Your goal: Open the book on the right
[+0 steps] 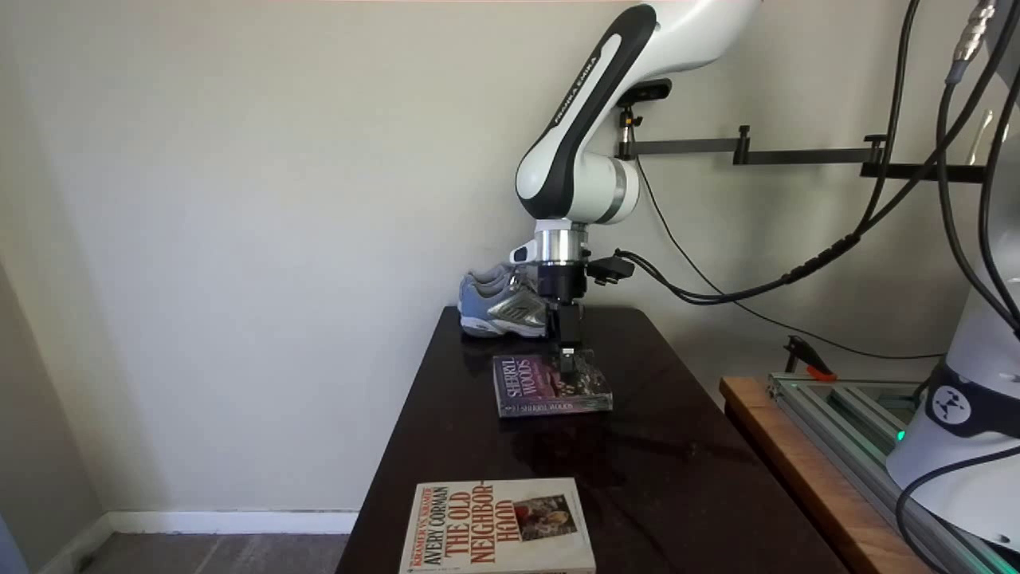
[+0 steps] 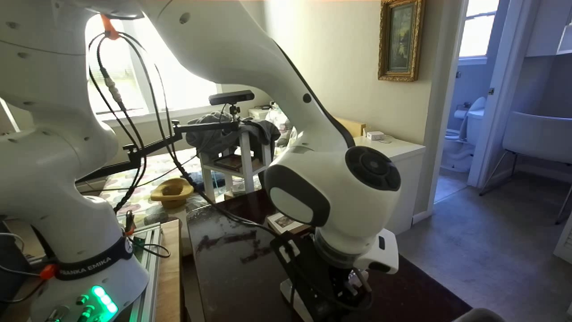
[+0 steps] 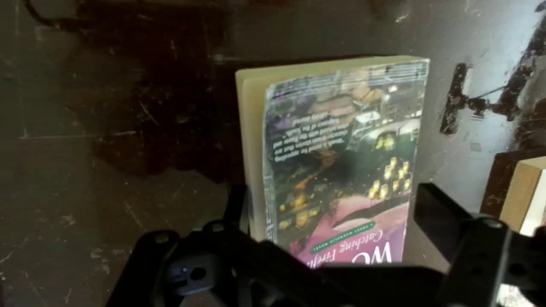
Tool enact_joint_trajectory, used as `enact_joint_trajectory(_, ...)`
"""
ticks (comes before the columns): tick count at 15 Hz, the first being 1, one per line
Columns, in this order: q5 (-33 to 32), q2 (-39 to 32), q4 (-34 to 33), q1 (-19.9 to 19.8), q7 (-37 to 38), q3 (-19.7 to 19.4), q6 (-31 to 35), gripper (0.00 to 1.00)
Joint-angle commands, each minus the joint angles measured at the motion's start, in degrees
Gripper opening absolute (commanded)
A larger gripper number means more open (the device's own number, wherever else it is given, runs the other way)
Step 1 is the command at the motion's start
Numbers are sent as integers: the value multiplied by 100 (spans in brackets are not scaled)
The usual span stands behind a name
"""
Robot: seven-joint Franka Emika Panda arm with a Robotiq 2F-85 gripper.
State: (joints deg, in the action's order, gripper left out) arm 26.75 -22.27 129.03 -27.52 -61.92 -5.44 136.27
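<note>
Room: bare desk [image 1: 685,470] between dark book [image 1: 550,387] and cream book [image 1: 502,526], plus strips beside dark book, one toward the base [image 1: 964,494], one on the opposite side. In the way: end effector [image 1: 567,359] over dark book, jaws apart, fingers [image 3: 441,217] either side of it in the wrist view; little clearance above the desk. Arm [image 1: 578,159] takes the space straight above. Sneaker [image 1: 498,309] just past, near the wall [image 1: 279,239]. Cable [image 1: 821,259] sags through the air on the base side.
</note>
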Motion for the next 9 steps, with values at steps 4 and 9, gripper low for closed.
enact_joint_trajectory(4,620,-144,-380,-178,-424,51,-795,100)
enact_joint_trajectory(9,790,-269,-601,-173,-530,-7,-1452,100)
